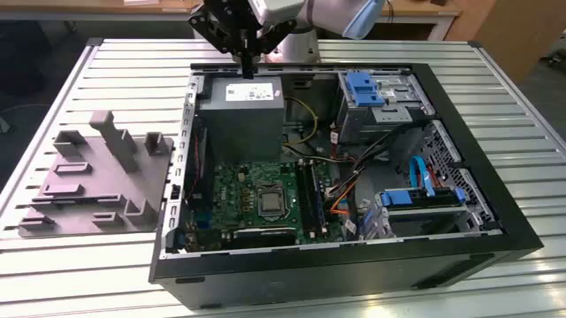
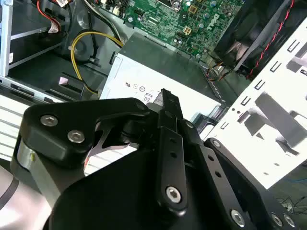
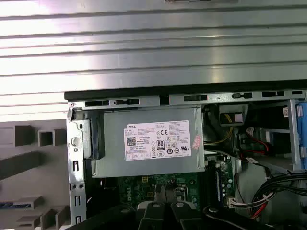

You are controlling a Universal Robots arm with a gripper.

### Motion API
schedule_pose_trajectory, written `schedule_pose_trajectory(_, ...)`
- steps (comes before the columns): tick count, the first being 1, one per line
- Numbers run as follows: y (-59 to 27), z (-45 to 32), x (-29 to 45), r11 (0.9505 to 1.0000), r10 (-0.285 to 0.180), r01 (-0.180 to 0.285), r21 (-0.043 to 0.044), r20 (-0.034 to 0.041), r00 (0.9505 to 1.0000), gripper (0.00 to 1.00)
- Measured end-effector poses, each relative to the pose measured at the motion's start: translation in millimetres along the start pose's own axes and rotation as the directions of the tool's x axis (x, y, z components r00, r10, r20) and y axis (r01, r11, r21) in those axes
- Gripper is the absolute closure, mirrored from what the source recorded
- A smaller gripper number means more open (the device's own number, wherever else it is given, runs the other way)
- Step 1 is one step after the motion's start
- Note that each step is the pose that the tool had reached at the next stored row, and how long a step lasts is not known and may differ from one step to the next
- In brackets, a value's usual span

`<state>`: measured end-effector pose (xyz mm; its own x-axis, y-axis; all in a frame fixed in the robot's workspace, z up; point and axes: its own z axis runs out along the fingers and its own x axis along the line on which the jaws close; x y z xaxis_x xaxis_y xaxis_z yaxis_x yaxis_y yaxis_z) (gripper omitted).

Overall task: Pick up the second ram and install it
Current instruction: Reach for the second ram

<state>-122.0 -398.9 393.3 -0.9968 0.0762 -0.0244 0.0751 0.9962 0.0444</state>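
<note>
Exterior view: my claw [image 1: 248, 71] hangs over the far edge of the open computer case [image 1: 336, 275], right above the back rim of the grey power supply [image 1: 240, 116]. Fingers are pressed together, tips pointing down, clear of the supply's top. Second wrist view agrees: the claw [image 2: 166, 98] is closed to one narrow black tip over the supply's white label [image 2: 158, 81], and I can't make out anything gripped.

Second ram: can't tell where it is. There are long dark strips [image 1: 309, 192] beside the processor on the green motherboard [image 1: 256, 192], but I can't tell stick from socket. They sit well apart from my claw, on the near side of the power supply.

The grey fixture block [image 1: 97, 179] sits on the slatted metal table [image 1: 495, 73], just outside the case wall on the exterior view's left. A blue drive caddy [image 1: 362, 89] is in the far corner of the case on the exterior view's right.

First wrist view: the power supply [image 3: 148, 143] lies inside the case rim, the motherboard [image 3: 144, 189] next to it, and the table slats [image 3: 144, 48] beyond. Second wrist view: a yellow cable [image 2: 79, 57] loops beside the supply.
</note>
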Motion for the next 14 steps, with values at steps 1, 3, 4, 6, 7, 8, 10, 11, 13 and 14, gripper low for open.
schedule_pose_trajectory(1, 0.0, 0.0, 0.0, 1.0000, 0.000, 0.000, 0.0000, 0.0000, 1.0000, 0.90)
schedule_pose_trajectory(3, 0.0, 0.0, 0.0, 1.0000, 0.000, 0.000, 0.0000, 0.0000, 1.0000, 0.90)
schedule_pose_trajectory(4, 0.0, 0.0, 0.0, 1.0000, 0.000, 0.000, 0.0000, 0.0000, 1.0000, 0.90)
schedule_pose_trajectory(6, 0.0, 0.0, 0.0, 1.0000, 0.000, 0.000, 0.0000, 0.0000, 1.0000, 0.90)
schedule_pose_trajectory(7, 0.0, 0.0, 0.0, 1.0000, 0.000, 0.000, 0.0000, 0.0000, 1.0000, 0.90)
schedule_pose_trajectory(8, 0.0, 0.0, 0.0, 1.0000, 0.000, 0.000, 0.0000, 0.0000, 1.0000, 0.90)
schedule_pose_trajectory(10, 0.0, 0.0, 0.0, 1.0000, 0.000, 0.000, 0.0000, 0.0000, 1.0000, 0.90)
schedule_pose_trajectory(11, 0.0, 0.0, 0.0, 1.0000, 0.000, 0.000, 0.0000, 0.0000, 1.0000, 0.90)
schedule_pose_trajectory(13, 0.0, 0.0, 0.0, 1.0000, 0.000, 0.000, 0.0000, 0.0000, 1.0000, 0.90)
schedule_pose_trajectory(14, 0.0, 0.0, 0.3, 1.0000, 0.000, 0.000, 0.0000, 0.0000, 1.0000, 0.90)
